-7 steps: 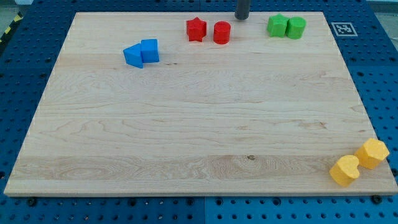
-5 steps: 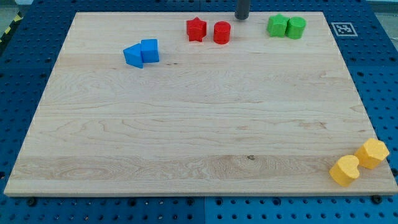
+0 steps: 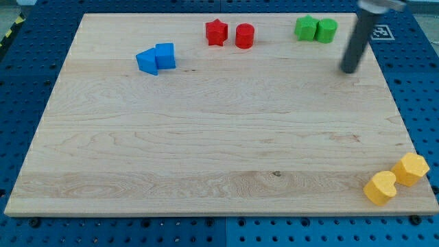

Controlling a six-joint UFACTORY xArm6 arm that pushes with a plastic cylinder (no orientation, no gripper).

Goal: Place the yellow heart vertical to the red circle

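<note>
The yellow heart (image 3: 380, 188) lies at the board's bottom right corner, touching a yellow hexagon (image 3: 411, 169) up and to its right. The red circle (image 3: 245, 36) stands near the top edge at the middle, with a red star (image 3: 217, 32) just to its left. My tip (image 3: 350, 69) is on the board at the upper right, below and to the right of the green blocks, far above the yellow heart and well to the right of the red circle. It touches no block.
Two green blocks (image 3: 316, 29) sit side by side near the top right edge. Two blue blocks (image 3: 156, 57) touch each other at the upper left. The wooden board (image 3: 206, 137) lies on a blue pegboard table; a marker tag (image 3: 381, 31) is at the top right.
My tip has moved from the top edge between the red circle and the green blocks to the right and down, past the green blocks. No block has moved.
</note>
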